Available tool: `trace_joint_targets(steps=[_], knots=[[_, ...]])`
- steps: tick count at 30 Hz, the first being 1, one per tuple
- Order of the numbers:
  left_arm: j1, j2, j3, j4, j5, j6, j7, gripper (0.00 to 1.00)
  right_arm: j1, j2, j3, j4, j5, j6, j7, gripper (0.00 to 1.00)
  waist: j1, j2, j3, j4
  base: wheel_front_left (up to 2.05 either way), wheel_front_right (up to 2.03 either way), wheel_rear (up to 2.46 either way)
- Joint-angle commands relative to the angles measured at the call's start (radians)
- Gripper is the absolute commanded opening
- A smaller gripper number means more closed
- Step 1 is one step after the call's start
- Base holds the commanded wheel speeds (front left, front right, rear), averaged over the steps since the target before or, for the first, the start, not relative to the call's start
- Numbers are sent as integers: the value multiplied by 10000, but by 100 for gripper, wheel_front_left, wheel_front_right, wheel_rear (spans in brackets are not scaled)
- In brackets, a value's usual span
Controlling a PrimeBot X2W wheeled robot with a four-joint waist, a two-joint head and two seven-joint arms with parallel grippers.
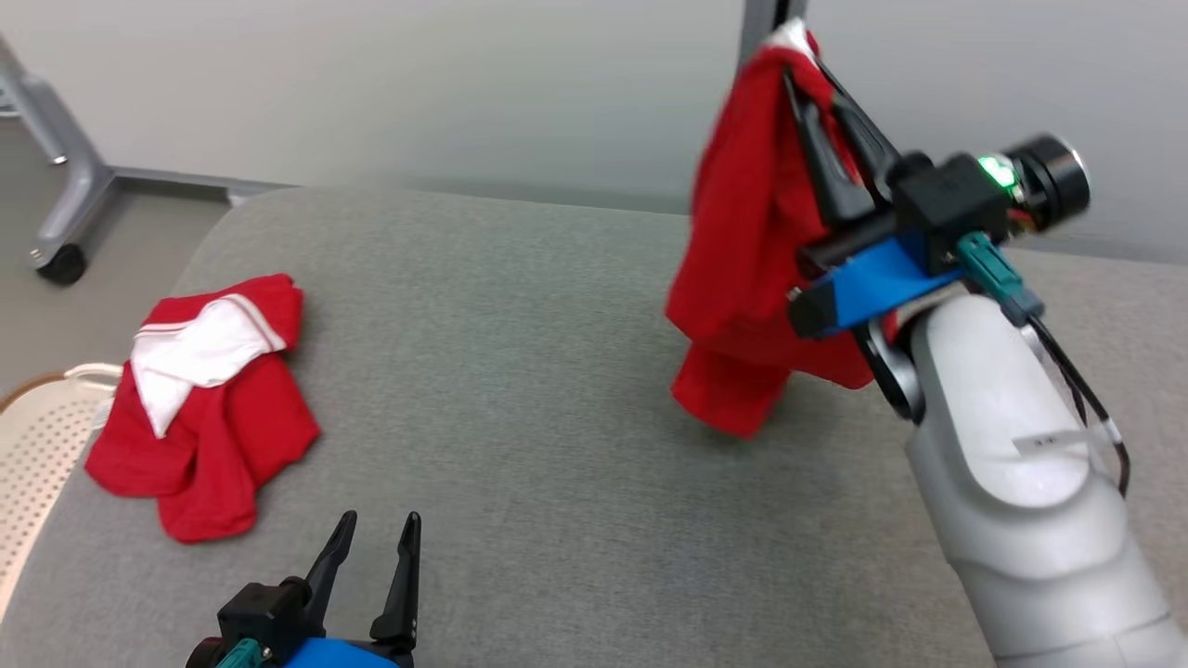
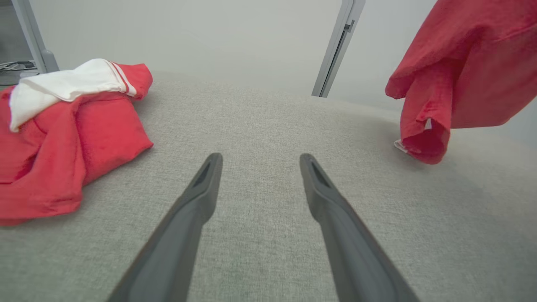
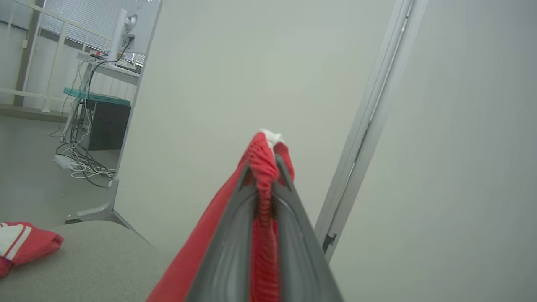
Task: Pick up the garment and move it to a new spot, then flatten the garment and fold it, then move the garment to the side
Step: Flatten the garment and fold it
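While the right gripper [image 1: 806, 79] stands raised over the far right of the grey padded surface [image 1: 557, 371], its two dark fingers are pressed together on a bunched edge of the red garment [image 1: 742, 241], with a scrap of white showing at the pinch. The cloth hangs from them in loose folds, its lowest sleeve close to the surface; whether it touches cannot be told. Low at the near edge, the left gripper [image 1: 380, 529] hovers with its fingers spread, holding nothing. Well to its left a red-and-white heap of cloth [image 1: 213, 390] lies crumpled on the surface, just beside a pale perforated basket [image 1: 37, 464].
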Motion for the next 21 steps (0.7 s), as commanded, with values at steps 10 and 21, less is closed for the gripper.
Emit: trace_joint_targets(steps=[10, 21], knots=[[104, -70, 242, 134, 106, 14, -26, 100, -151, -63, 1463, -538, -218, -2, -9, 0, 2, 1, 108, 133, 0, 0, 0], [3, 371, 280, -253, 8, 14, -26, 100, 3053, -112, -1439, 467, -2214, -1, -12, 100, 2, 1, 485, -1236, 0, 0, 0]])
